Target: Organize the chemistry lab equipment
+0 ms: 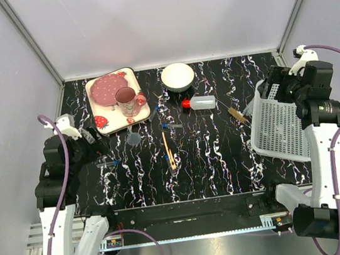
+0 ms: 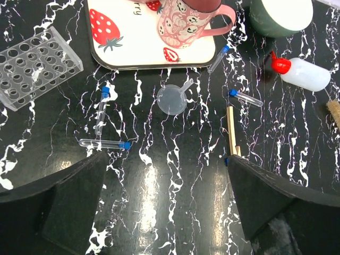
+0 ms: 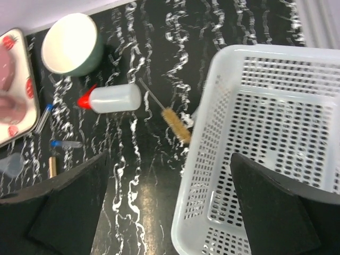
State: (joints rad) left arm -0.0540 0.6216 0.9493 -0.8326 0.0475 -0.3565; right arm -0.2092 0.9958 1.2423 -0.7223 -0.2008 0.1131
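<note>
Left wrist view crops pink mug [image 2: 188, 24] and white bowl [image 2: 281, 15]; left pincer [image 2: 166, 158], right pincer [image 3: 169, 156] both spread.

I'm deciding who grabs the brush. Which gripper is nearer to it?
Right. The right gripper hangs over the white basket at its edge, with the brush lying just beside that basket. The left gripper is on the opposite side, by the clear grid rack.

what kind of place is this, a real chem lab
Probably a robot test cell, not a working lab: white walls box in a black marbled table, and capped tubes, a clear rack and a red-capped bottle lie scattered near a strawberry tray.
</note>
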